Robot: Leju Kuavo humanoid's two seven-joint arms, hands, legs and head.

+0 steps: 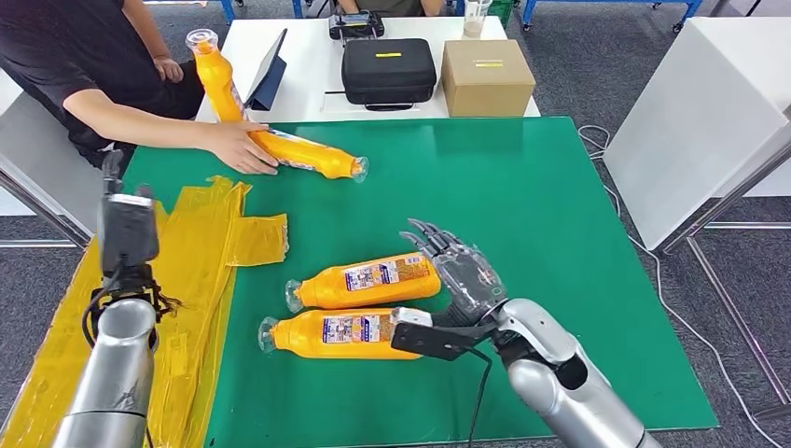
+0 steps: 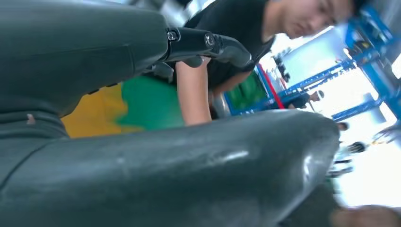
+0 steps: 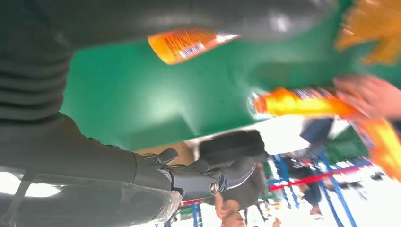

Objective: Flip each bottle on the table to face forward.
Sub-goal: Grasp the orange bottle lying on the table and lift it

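Orange bottles: two lie side by side near the middle of the green table (image 1: 560, 233), the nearer bottle (image 1: 331, 334) and the farther bottle (image 1: 368, 280). Right hand (image 1: 462, 280) hovers just right of them, fingers spread, empty. A person's hand (image 1: 238, 147) presses a third bottle (image 1: 312, 156) far left. Left hand's (image 2: 142, 156) fingers: open, empty.

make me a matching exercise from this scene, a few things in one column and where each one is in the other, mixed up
Things
1. black case
2. cardboard box
3. yellow plastic sheet
4. right hand

Places
A. spread over the left part of the green mat
B. on the white table, at the right end of the row
C. open, beside the base ends of the two near orange bottles
D. on the white table, just left of the cardboard box

Pairs: 1-D, 2-B, 3-A, 4-C
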